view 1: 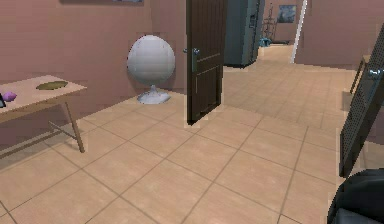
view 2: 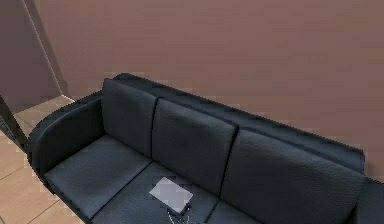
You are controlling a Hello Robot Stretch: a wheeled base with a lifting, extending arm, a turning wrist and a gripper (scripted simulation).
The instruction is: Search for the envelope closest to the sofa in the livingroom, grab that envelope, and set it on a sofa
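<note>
Currently logged: one envelope (view 2: 172, 193), pale and flat, lying on the dark sofa (view 2: 190, 140) seat; I judge it light, flimsy, best taken by an edge; claw state I cannot tell.

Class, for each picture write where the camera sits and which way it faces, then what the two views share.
Forward view: on the robot, facing ahead and slightly down over tiled floor toward a white egg chair, a dark door and a wooden table.
Arm side view: on the robot's body, facing sideways and down onto a dark sofa with a pale envelope on its seat.
Shared: tan tiles, pink walls; the dark shape at the forward view's bottom right may be the sofa's end.
</note>
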